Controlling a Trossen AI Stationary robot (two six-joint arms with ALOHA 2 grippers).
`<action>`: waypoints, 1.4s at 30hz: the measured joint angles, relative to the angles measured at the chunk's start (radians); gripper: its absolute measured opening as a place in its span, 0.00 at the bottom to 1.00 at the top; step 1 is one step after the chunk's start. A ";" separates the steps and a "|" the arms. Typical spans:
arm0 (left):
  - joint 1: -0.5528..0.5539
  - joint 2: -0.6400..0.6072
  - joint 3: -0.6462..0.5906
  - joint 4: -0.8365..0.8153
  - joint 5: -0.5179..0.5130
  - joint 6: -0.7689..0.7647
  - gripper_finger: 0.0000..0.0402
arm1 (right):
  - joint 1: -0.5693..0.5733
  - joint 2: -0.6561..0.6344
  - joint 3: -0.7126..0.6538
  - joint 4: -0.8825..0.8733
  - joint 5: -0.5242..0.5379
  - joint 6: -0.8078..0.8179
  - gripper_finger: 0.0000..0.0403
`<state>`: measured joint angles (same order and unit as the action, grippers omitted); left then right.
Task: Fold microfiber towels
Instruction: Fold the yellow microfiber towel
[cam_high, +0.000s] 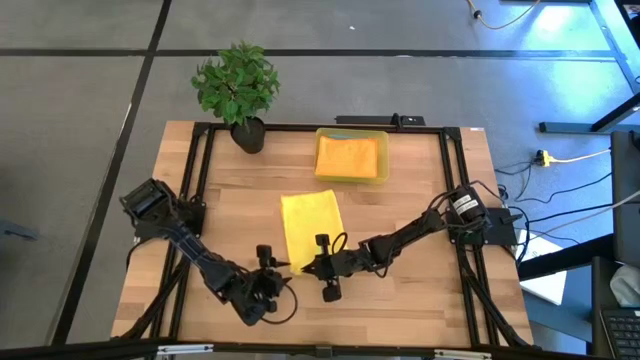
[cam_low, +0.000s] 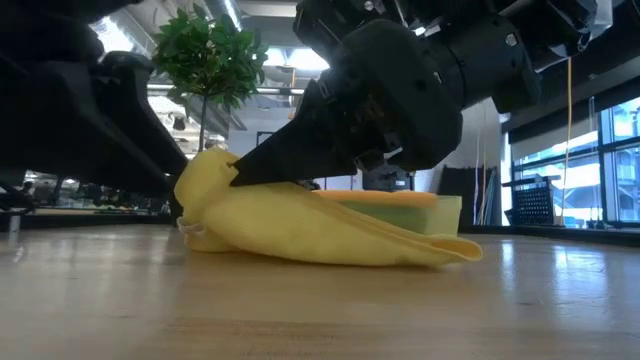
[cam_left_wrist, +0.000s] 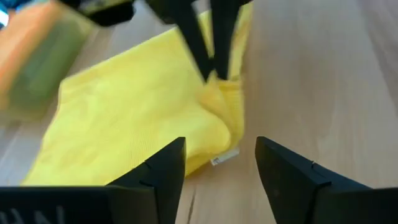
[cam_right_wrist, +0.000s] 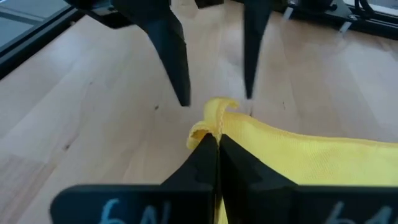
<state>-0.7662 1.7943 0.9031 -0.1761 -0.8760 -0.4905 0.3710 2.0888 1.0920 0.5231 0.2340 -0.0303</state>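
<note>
Plant (cam_high: 237, 85) and bin (cam_high: 351, 157) sit beyond yellow towel (cam_high: 311, 227).

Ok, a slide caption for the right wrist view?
Right tool shut on the yellow towel corner; left tool open just beyond it.

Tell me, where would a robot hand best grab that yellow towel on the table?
At a corner, probably. The yellow towel lies flat, so only edges offer a pinchable lip. The right hand already pinches the near corner; the open left hand could come low at the neighbouring one.
</note>
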 joint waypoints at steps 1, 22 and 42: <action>0.003 0.000 0.000 -0.007 -0.001 -0.029 0.47 | 0.000 0.000 0.000 0.002 0.000 0.000 0.03; 0.051 0.118 0.000 0.259 -0.088 -0.005 0.55 | -0.002 -0.001 0.000 0.020 0.000 0.024 0.02; -0.011 0.108 0.000 0.232 -0.223 0.012 0.53 | -0.008 -0.001 0.000 0.011 0.001 0.051 0.03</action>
<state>-0.7772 1.9026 0.9031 0.0563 -1.0993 -0.4790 0.3629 2.0876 1.0920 0.5343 0.2350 0.0205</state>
